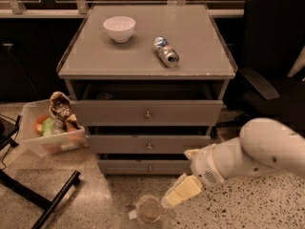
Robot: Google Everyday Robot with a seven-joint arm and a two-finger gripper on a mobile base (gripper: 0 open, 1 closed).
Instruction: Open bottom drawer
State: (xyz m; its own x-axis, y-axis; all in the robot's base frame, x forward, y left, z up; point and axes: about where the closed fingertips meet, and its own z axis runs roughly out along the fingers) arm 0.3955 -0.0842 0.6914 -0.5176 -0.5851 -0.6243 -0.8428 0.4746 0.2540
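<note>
A grey three-drawer cabinet [95,56] stands on a speckled floor. The robot's white arm [257,151] reaches in from the cabinet's right, its cream-coloured gripper [180,193] hanging low in front of the cabinet's lower right corner (whether the pincer is apart or together cannot be told). The bottom drawer [124,167], the shortest grey front with a small round metal knob [150,168], sits at the cabinet's foot, just left of the gripper. On the cabinet's top rest a white ceramic bowl [119,28] and a silver-and-blue can [166,51] lying on its side. Against the cabinet's left side, a clear plastic bin [47,146] holds a crumpled brown snack bag [59,106] and green and orange items. A clear plastic cup [149,210] sits on the floor before the cabinet.
</note>
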